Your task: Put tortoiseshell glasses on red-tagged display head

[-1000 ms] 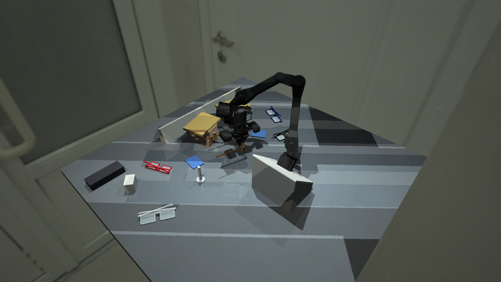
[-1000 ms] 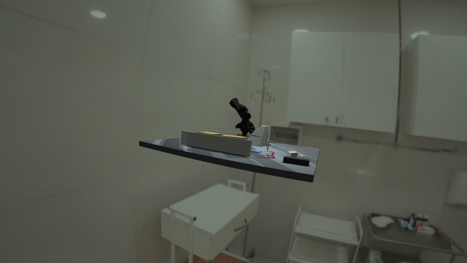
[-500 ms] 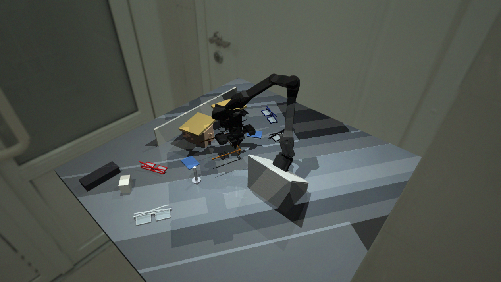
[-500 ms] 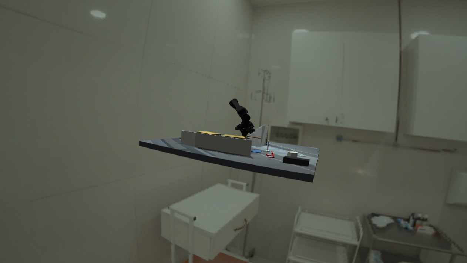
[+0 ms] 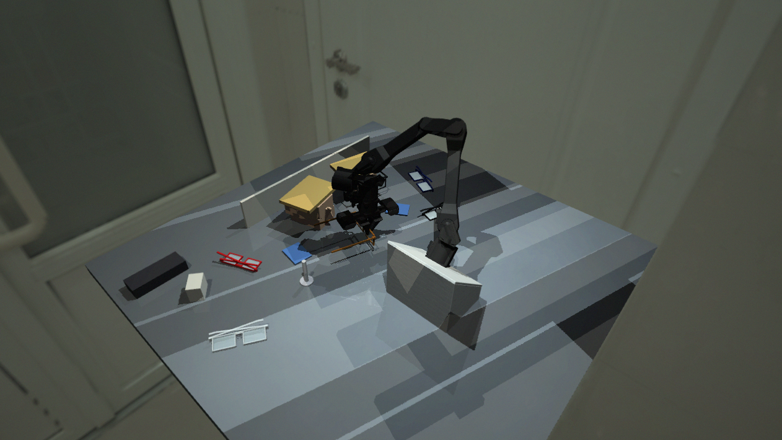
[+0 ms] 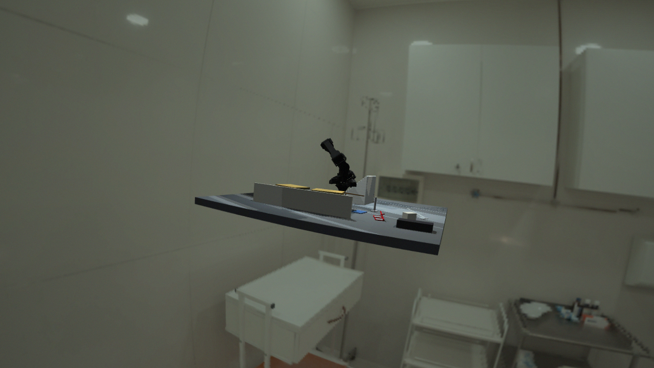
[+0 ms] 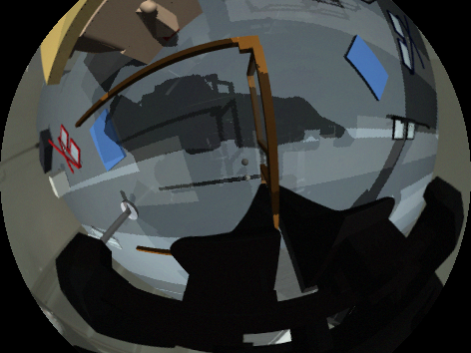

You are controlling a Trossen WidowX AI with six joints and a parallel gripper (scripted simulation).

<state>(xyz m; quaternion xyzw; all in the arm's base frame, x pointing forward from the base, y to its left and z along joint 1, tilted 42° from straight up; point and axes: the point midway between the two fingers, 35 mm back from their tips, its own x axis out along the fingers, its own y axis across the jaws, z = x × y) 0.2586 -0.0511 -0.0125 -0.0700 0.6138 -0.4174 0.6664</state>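
Observation:
The tortoiseshell glasses [image 5: 373, 238] [image 7: 268, 100] hang in my gripper [image 5: 372, 228] [image 7: 266, 187], which is shut on the front frame near one end. They are clear of the table, with both temples pointing left in the wrist view. One temple passes in front of the near display head, apart from it in the wrist view. That brown head [image 5: 326, 213] [image 7: 120, 27] has a yellow top [image 5: 306, 192] [image 6: 328, 190], a protruding nose and a small red patch low on its front. The other head's yellow top [image 5: 345, 163] [image 6: 292, 186] is farther back, partly behind the arm.
A pale upright panel [image 5: 256, 209] [image 6: 301, 201] stands behind the heads. Blue squares [image 5: 297, 253] [image 7: 366, 67], a small post [image 5: 305, 271], red glasses [image 5: 240, 261], white glasses [image 5: 254, 334], a black block [image 5: 155, 274] and a large grey block [image 5: 418, 287] are around.

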